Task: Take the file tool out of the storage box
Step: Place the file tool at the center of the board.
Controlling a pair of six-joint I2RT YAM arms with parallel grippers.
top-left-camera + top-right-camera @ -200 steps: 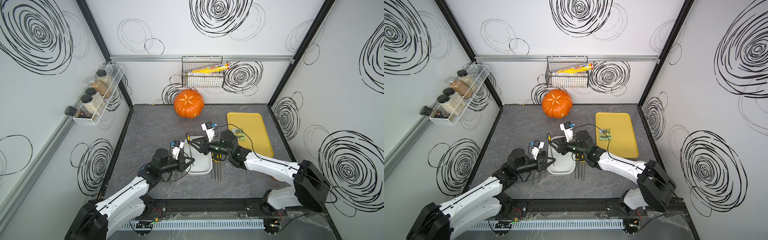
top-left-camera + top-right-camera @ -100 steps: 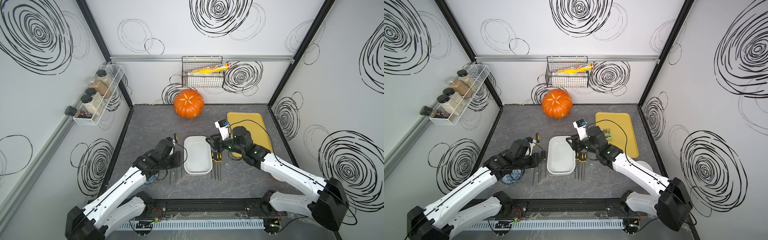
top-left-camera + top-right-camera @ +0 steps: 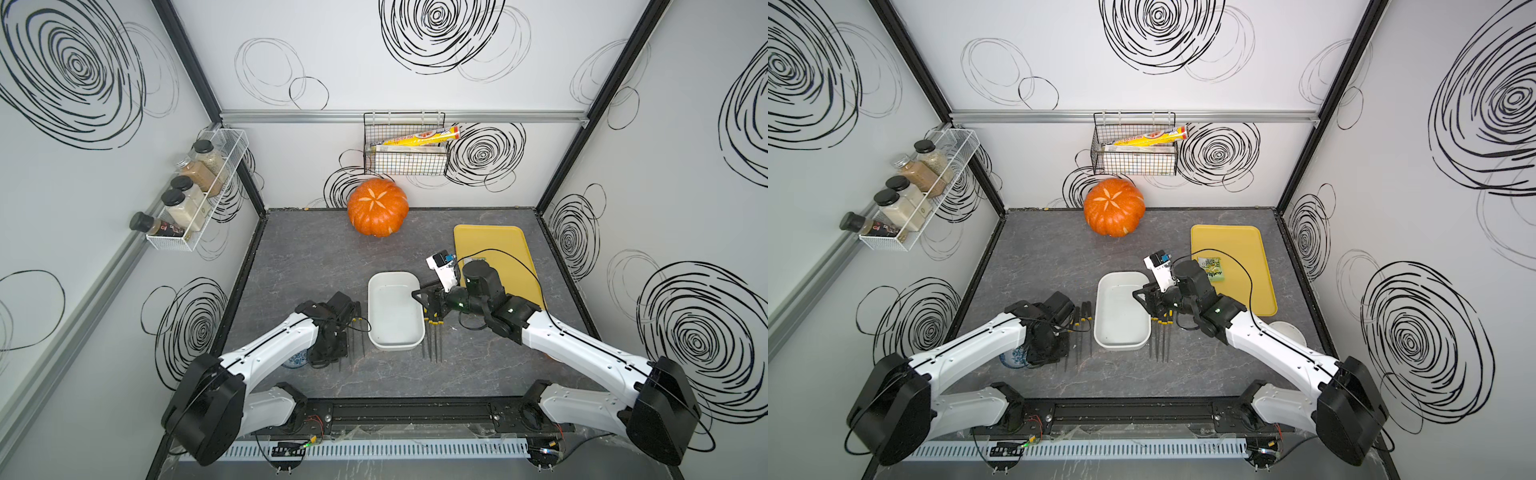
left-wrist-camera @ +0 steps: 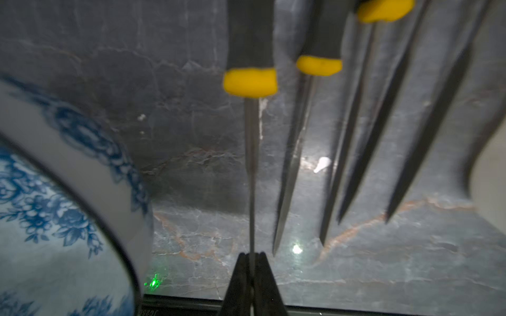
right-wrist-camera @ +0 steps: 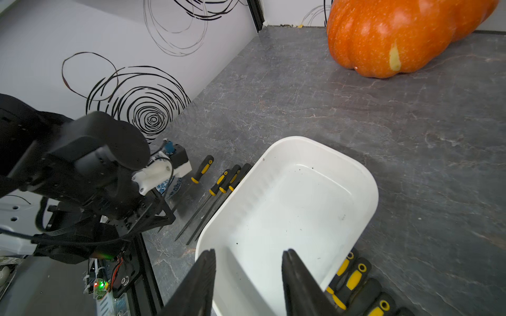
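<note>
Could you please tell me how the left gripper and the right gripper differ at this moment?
The left gripper is shut, while the right gripper is open. The left gripper pinches the thin blade tip of a file; the right gripper holds nothing. The left gripper sits beside a blue-patterned dish, outside the storage box; the right gripper hangs over the storage box's edge. Both are black.

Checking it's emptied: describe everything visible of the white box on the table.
The white box is a glossy, plastic-looking rectangular tub with rounded corners and a shallow rim. It sits upright on the grey table, empty but for dark specks. Files lie close along both long sides; the open right hand hangs above one side.
</note>
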